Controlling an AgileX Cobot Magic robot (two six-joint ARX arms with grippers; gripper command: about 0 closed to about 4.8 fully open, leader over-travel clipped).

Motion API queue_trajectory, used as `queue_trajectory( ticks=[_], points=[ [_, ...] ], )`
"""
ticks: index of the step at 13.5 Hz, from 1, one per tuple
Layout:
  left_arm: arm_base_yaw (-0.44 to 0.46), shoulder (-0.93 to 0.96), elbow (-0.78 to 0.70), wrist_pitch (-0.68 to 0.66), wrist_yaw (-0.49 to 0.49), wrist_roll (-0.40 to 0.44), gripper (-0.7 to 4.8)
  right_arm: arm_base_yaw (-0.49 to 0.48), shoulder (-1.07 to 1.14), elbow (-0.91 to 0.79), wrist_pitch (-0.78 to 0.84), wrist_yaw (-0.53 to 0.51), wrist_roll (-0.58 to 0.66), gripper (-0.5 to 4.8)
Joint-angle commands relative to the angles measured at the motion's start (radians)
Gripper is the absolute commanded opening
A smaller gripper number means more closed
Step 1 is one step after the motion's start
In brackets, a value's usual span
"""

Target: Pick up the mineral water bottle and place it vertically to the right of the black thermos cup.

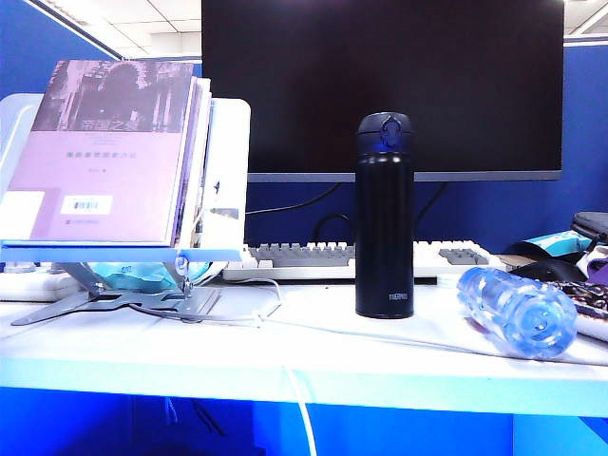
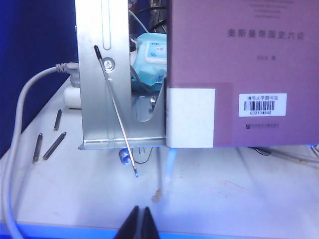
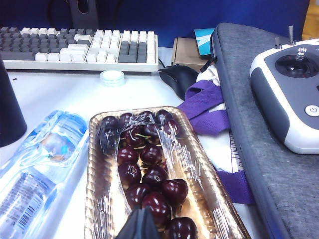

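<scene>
Lying on the counter right of the upright black thermos cup, the mineral water bottle is untouched; left hand and right hand are both pressed together.

Overexposed ceiling lights glare from above, a strong blue cast tints everything, and focus stays fairly sharp.

"THERMOS" on black thermos cup, "C32134942" on book barcode sticker

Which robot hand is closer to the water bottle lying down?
Right. The right gripper hovers over the cherry tray beside the mineral water bottle; the left gripper faces the book stand.
</scene>
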Motion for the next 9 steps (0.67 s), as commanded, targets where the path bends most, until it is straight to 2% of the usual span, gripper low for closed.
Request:
queue_trajectory(
  ticks=[1,9],
  points=[
    [-0.001,-0.003,0.0,-0.013,0.005,0.004,-0.04,0.0,0.0,-0.002,-0.003,0.0,0.003,0.0],
    [-0.001,-0.003,0.0,-0.013,0.006,0.004,-0.04,0.0,0.0,-0.002,0.009,0.0,0.003,0.0]
  ],
)
